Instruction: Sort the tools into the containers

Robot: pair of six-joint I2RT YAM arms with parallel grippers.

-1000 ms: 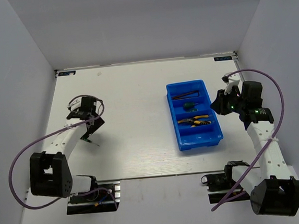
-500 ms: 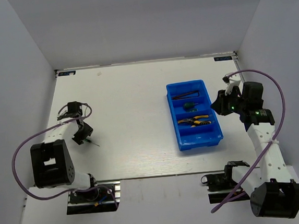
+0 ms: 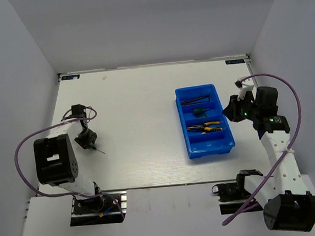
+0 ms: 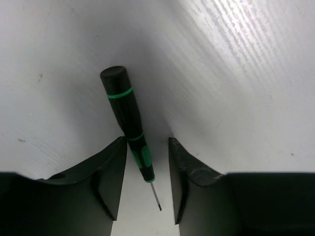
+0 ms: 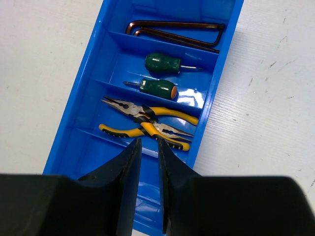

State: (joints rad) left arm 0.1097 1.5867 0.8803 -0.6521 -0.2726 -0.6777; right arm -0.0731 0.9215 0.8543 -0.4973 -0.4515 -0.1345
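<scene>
1. Black, green-banded thin screwdriver lies on your white table at 9 o'clock, between the spread left gripper
2. Your right gripper, nearly pressed together, hovers over the blue plastic tray at 3 o'clock

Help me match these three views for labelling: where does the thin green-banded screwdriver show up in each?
Top external: the screwdriver lies on the table at the left, under the left gripper.
Left wrist: centre of the picture, its tip between the fingers.
Right wrist: not in view.
Shared landmark: the left gripper itself, over the white table.
</scene>
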